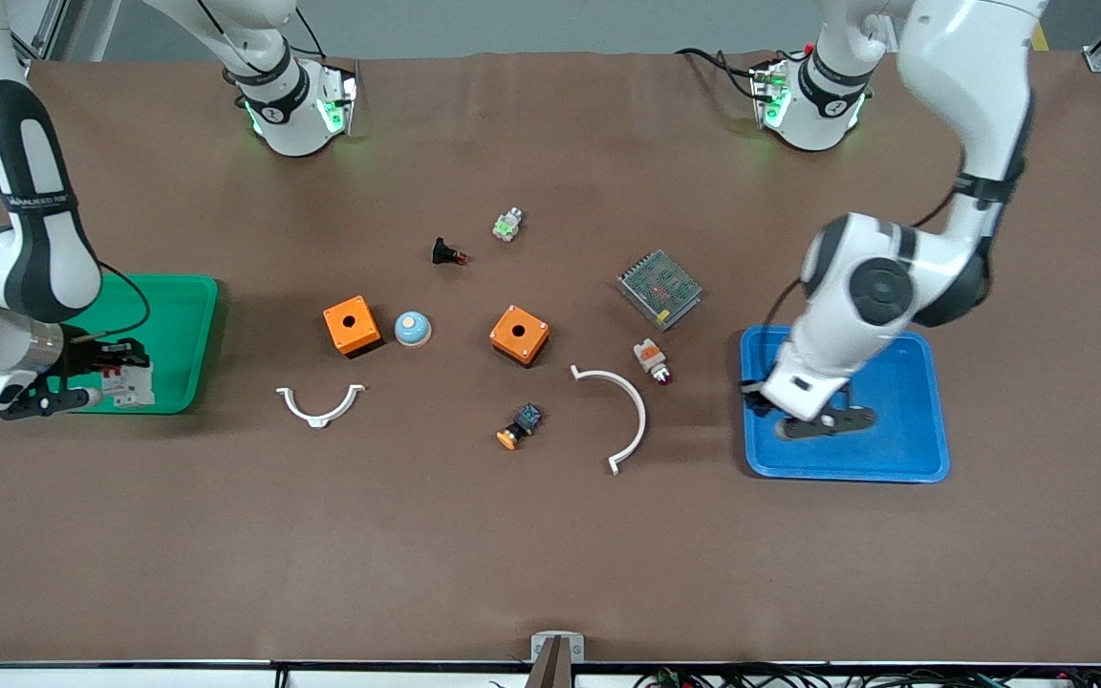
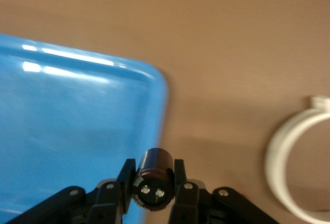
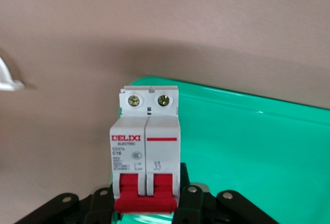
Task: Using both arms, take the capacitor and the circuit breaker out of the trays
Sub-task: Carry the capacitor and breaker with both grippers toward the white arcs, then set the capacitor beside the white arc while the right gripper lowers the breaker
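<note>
Left gripper (image 2: pixel 152 188) pinches capacitor (image 2: pixel 153 175) over blue tray (image 2: pixel 77 131) edge. Right gripper (image 3: pixel 149 201) pinches circuit breaker (image 3: pixel 147 146) over green tray (image 3: pixel 247 152).

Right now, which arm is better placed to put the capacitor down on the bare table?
The left arm. Its left gripper is already shut on the capacitor at the edge of the blue tray. The right gripper is shut on the circuit breaker over the green tray.
</note>
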Robot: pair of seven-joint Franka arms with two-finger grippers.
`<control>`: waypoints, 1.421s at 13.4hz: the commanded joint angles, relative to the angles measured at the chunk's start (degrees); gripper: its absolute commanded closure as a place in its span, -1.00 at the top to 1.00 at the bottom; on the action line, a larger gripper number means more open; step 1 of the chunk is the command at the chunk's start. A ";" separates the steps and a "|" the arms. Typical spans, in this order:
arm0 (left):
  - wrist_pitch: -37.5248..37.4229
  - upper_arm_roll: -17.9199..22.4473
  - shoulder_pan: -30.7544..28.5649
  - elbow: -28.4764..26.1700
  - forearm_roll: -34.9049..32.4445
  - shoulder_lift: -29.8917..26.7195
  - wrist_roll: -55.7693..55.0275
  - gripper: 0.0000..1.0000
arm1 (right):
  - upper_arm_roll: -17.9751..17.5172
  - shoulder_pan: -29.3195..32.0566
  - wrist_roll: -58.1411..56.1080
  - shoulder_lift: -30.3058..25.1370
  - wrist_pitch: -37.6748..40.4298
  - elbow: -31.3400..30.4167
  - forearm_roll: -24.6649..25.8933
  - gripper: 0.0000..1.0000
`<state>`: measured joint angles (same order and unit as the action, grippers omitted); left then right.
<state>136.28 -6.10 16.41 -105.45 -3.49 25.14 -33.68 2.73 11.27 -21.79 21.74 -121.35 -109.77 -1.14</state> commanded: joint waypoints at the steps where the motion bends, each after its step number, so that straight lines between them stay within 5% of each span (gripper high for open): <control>1: -0.92 0.65 5.62 7.78 -1.25 7.96 -9.70 -1.00 | 0.61 -8.59 14.07 -1.70 1.38 -0.27 -1.06 -0.91; 8: -0.92 0.92 13.02 20.89 -1.25 17.03 -19.66 -1.00 | 0.61 -23.39 39.94 -1.26 -0.03 0.34 -1.24 -0.91; 13: 1.09 1.18 15.67 24.77 -1.43 23.46 -20.11 -0.92 | 0.53 -31.74 55.86 1.54 -7.65 0.61 -1.67 -0.91; 14: 1.27 1.18 15.93 24.77 -1.43 23.81 -20.02 -0.70 | 0.53 -32.88 59.11 2.60 -10.46 0.61 -3.42 -0.91; 15: 1.27 1.18 15.76 24.77 -1.43 23.81 -20.02 -0.18 | 0.61 -33.85 61.66 3.91 -13.01 0.69 -4.91 -0.91; 16: 1.27 1.44 15.75 24.77 -1.51 23.64 -20.02 0.58 | 0.61 -34.56 64.12 5.40 -15.13 1.22 -5.54 -0.91; 17: 1.10 2.57 16.02 24.77 -1.52 22.85 -19.67 1.00 | 0.61 -35.00 65.72 6.99 -15.67 2.18 -5.54 -0.91; 19: -1.61 3.02 15.58 24.95 -1.52 19.44 -19.49 1.00 | 0.61 -35.27 68.44 10.50 -15.59 5.69 -5.72 -0.90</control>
<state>137.76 -4.18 31.71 -81.21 -3.54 47.95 -52.65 2.63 -23.40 43.80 28.58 -137.34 -108.71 -5.49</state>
